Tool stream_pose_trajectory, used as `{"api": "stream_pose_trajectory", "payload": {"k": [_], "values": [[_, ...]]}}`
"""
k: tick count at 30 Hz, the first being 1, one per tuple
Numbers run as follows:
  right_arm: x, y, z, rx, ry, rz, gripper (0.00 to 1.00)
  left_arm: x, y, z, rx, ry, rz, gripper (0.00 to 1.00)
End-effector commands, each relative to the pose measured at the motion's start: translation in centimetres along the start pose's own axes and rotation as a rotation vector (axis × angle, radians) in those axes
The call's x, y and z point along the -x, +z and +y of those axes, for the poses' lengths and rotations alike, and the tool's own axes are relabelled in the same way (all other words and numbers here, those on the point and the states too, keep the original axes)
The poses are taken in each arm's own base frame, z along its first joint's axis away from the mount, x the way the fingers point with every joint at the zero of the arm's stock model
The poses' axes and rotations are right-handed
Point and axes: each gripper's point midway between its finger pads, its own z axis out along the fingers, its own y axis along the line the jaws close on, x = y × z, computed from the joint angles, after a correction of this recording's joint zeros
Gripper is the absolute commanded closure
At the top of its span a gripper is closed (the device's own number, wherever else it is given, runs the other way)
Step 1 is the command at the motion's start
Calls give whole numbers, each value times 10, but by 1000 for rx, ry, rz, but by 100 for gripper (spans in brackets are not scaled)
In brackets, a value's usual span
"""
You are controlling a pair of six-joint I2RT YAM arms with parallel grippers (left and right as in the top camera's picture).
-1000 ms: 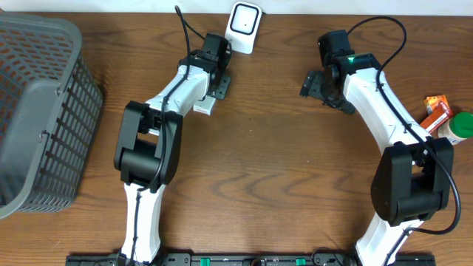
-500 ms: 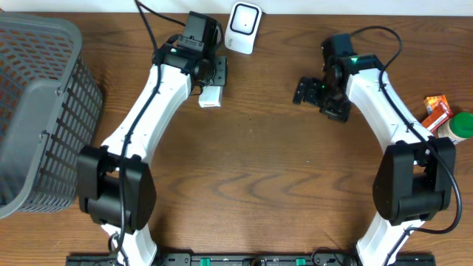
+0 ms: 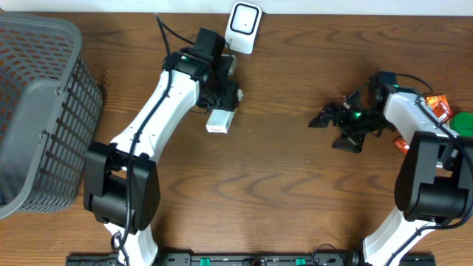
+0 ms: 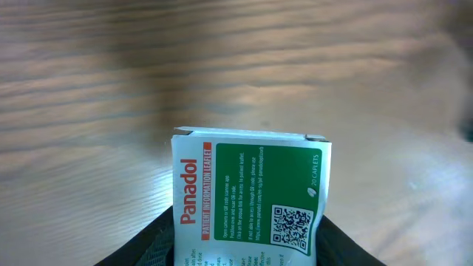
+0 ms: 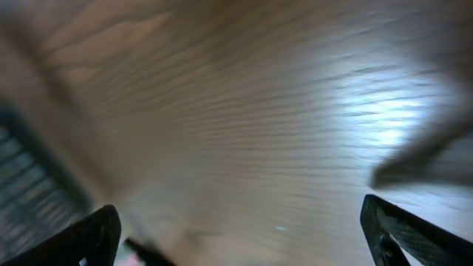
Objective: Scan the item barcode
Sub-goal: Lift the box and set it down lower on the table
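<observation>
Left gripper (image 3: 220, 109) clamped on white-and-green cardboard Panadol carton (image 3: 219, 120); this arm is nearer.
White boxy barcode scanner (image 3: 244, 27) sits near, behind the wrist; carton's long axis points away from it. Right gripper (image 3: 334, 131) spread wide, empty, well apart.

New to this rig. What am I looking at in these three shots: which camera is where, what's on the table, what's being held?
Two white robot arms sit at a wooden table, each ending in a two-finger gripper. The wide picture comes from a fixed camera overhead. The other two come from a camera on each wrist, looking out past that arm's own fingers. The left gripper is closed on a Panadol box, seen close up in the left wrist view. A white scanner sits at the far edge. The right gripper is open and empty, and its view shows blurred wood. A grey basket is at the left; an orange pack and a green-capped bottle are at the right.
</observation>
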Motion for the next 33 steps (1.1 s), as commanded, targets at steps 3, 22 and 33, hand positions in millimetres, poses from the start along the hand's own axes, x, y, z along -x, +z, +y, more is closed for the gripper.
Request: {"api": "stream_pose_trajectory", "payload": {"k": [3, 22, 33], "values": [[-14, -1, 30, 194, -91, 36, 1, -6, 14, -38, -130, 183, 9, 52], [-17, -10, -19, 29, -69, 32, 1, -79, 92, -60, -88, 340, 89, 25], [-24, -3, -10, 39, -251, 57, 1, -33, 16, -43, -75, 202, -96, 15]]}}
